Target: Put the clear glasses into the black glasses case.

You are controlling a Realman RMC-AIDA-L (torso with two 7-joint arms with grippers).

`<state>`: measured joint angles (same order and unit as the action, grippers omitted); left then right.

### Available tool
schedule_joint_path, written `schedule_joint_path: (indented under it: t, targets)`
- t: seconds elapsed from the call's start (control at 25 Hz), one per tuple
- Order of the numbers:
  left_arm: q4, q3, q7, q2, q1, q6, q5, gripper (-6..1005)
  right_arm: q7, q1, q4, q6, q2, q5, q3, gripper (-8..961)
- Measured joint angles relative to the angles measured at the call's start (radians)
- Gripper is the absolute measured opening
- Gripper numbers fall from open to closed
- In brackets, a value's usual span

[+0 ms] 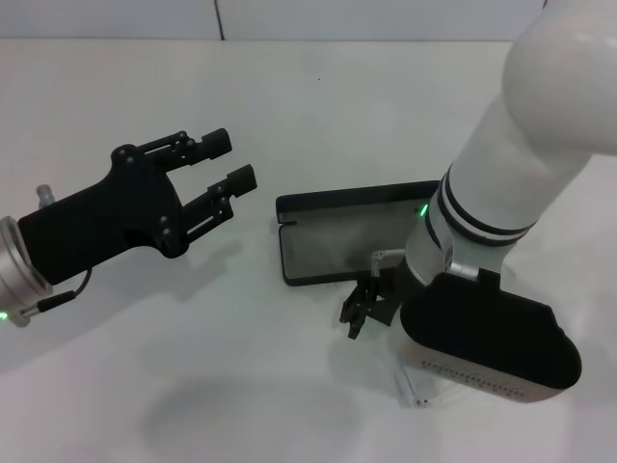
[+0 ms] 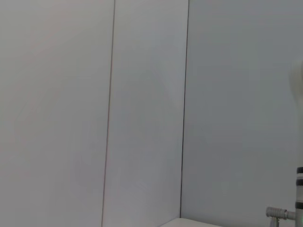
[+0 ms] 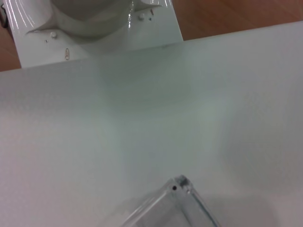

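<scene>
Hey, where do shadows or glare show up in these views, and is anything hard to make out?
Head view: soft shadows lie on the table under the left gripper and near the front edge; the clear glasses barely stand out beside the right arm, below the open black case. Right wrist view: bright glare streaks the robot's white base, and the glasses' corner looks soft. Left wrist view: mostly a flatly lit wall.

Bright, even overhead light casts soft shadows on the white table (image 1: 289, 106); the right wrist view is hazy.
</scene>
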<state>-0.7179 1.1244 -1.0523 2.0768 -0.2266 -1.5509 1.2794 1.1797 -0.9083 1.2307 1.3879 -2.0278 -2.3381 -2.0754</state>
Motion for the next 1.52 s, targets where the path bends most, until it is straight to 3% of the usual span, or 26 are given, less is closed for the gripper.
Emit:
schedule_joint_path:
  t: [0.36,0.56,0.76,1.0,1.16,1.52]
  targets:
    - [0.000,0.000,0.000,-0.003,0.004,0.000,0.000,488,0.017,0.001,-0.010,-0.012,0.000,0.001,-0.009,636]
    - [0.000,0.000,0.000,-0.003,0.004,0.000,0.000,489,0.021,0.003,-0.015,-0.003,0.000,0.000,0.005,387]
    - [0.000,0.000,-0.006,-0.006,0.001,0.000,0.000,490,0.047,0.019,0.011,0.045,0.000,-0.009,0.071,213]
    - [-0.001,0.000,-0.006,-0.008,0.002,-0.021,0.000,492,0.056,0.072,0.073,0.151,0.000,0.015,0.244,104]
    - [0.000,0.000,-0.002,-0.010,0.004,-0.074,-0.004,493,0.056,0.138,0.095,0.199,0.001,0.086,0.393,104]
    - [0.003,-0.009,0.047,-0.001,-0.001,-0.192,-0.002,495,0.053,0.385,0.006,0.202,0.007,0.480,0.813,104]
